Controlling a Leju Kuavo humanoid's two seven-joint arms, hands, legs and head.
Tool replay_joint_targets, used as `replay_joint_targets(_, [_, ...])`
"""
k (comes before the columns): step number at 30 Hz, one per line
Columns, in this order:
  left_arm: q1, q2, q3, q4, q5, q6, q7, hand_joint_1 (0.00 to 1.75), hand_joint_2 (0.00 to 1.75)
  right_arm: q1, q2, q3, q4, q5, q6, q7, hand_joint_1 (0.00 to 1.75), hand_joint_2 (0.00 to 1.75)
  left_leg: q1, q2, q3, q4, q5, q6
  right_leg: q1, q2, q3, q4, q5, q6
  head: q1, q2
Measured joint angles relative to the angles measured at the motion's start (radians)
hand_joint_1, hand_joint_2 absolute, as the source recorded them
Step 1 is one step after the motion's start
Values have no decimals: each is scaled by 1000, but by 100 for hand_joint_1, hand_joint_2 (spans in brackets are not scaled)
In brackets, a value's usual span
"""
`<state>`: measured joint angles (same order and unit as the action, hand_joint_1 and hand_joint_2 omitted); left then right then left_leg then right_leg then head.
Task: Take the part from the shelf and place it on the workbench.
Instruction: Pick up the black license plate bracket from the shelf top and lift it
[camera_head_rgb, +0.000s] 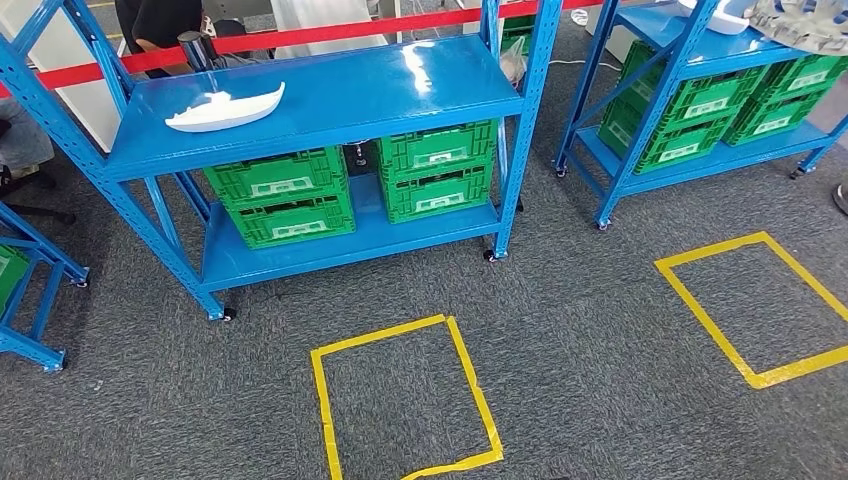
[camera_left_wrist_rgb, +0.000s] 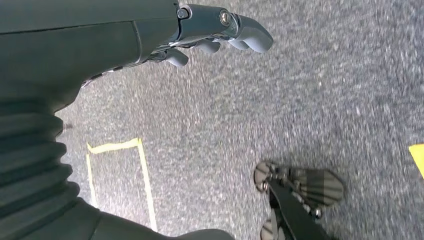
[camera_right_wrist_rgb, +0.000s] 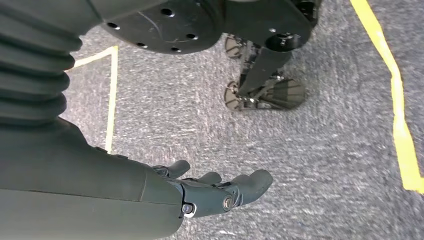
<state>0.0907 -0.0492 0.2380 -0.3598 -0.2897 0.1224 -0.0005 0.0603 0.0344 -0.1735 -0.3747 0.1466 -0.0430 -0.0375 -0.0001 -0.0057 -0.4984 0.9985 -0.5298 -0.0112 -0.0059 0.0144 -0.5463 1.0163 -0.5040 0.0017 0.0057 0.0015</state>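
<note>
Where the blue metal shelf (camera_head_rgb: 330, 90) presents its glossy top deck, the white part (camera_head_rgb: 224, 108) lies flat near the left end, a smooth, elongated moulded shell that tapers to a point and casts a soft reflection in the paint. Below it, ribbed green plastic crates (camera_head_rgb: 280, 195) sit stacked in pairs on the lower deck. The floor is coarse speckled grey carpet (camera_head_rgb: 580, 330), marked with rectangles of yellow tape (camera_head_rgb: 400, 400). The left hand (camera_left_wrist_rgb: 215, 32) hangs above the carpet, its grey fingers loosely extended and holding nothing. The right hand (camera_right_wrist_rgb: 220, 190) likewise hangs over the carpet, fingers slightly curved, apart and empty.
</note>
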Motion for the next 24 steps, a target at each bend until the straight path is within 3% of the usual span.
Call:
replay_joint_targets(16, [-85,-56,251,46,-380,159,-66,0,0,-38,53,-246,48,187,-50,-64,0,0,0,0,0,0,-1,1,-2,0,0,0,0,1,0,0])
replay_joint_targets(20, [-129,-69,305,55,-487,206,-113,0,175,-51,68,-310,62,237,-60,-81,0,0,0,0,0,0,-1,1,-2,0,0,0,0,1,0,0])
replay_joint_targets(24, [-179,-81,345,63,-583,247,-158,0,175,-62,82,-371,76,281,-66,-96,0,0,0,0,0,1,-1,1,-2,0,0,0,0,1,0,0])
